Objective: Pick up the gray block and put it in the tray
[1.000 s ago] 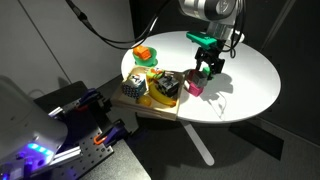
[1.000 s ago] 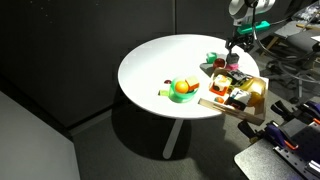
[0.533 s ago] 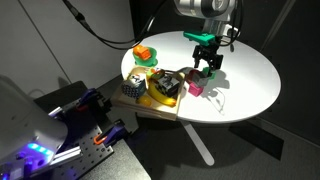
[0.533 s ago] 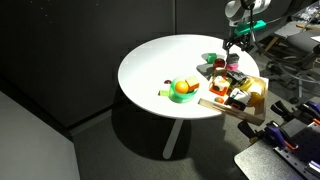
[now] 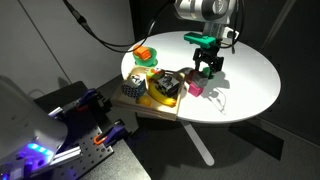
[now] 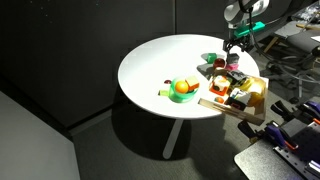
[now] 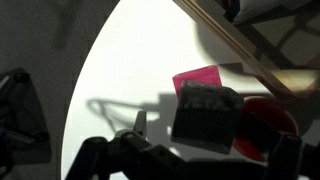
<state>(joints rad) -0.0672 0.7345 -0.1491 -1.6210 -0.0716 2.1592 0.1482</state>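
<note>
The gray block point(image 7: 205, 118) sits between my gripper's point(image 7: 212, 138) jaws, which are open, and rests on the pink block on the round white table point(image 5: 250, 70). The gripper shows over the table next to the tray in both exterior views point(image 5: 208, 72) point(image 6: 232, 54). The pink block point(image 7: 195, 78) point(image 5: 196, 88) lies on the table right under the gray block. The light-wood tray point(image 5: 165, 112) point(image 6: 225, 108) point(image 7: 240, 50) stands at the table's edge, filled with several items.
A green and orange item point(image 5: 146, 53) point(image 6: 183, 90) stands on the table away from the tray. A red thing point(image 7: 262, 128) lies close beside the gray block. A small green thing point(image 6: 213, 59) lies near the gripper.
The arm has shifted slightly and come down a little. The blocks on the table and the tray have not moved.
</note>
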